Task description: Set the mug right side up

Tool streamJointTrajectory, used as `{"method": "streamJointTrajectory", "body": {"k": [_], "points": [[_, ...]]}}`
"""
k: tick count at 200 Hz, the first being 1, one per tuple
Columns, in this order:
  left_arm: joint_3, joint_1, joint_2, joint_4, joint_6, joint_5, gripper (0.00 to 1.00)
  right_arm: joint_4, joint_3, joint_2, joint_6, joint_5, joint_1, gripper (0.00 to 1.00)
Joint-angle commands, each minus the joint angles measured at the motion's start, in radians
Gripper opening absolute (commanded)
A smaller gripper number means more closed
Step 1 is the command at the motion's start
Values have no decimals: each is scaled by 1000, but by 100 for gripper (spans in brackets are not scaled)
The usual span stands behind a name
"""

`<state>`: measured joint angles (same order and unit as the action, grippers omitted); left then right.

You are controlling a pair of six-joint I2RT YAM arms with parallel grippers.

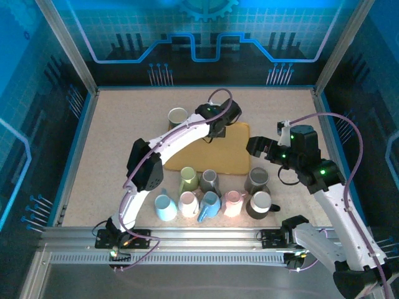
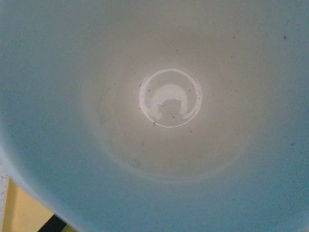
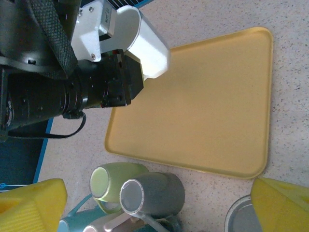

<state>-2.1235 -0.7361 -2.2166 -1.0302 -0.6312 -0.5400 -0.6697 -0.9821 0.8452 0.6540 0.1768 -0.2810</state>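
The left gripper (image 1: pixel 211 126) is pressed almost shut above the yellow tray (image 1: pixel 232 157). Its camera looks right into the mug (image 2: pixel 169 99), which is very close. The gripper pinches the mug. The right gripper (image 1: pixel 259 147) is spread wide and holds nothing

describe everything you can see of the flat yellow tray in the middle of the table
The flat mustard-yellow tray is a rectangle with rounded corners and a low raised rim, smooth and matt like plastic. It lies flat on the speckled beige tabletop, and the surface in view is bare. The black-and-white left arm reaches over one corner; it does not touch the tray. A pale green mug and a grey mug sit close to one long edge, and contact with the rim is unclear.
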Motion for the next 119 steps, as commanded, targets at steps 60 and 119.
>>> {"method": "streamJointTrajectory", "body": {"k": [60, 119], "points": [[-13, 69, -67, 72, -101, 36, 0, 15, 26, -1, 10, 18, -8, 98], [14, 90, -99, 98, -118, 58, 0, 10, 23, 3, 10, 21, -8, 98]]}}
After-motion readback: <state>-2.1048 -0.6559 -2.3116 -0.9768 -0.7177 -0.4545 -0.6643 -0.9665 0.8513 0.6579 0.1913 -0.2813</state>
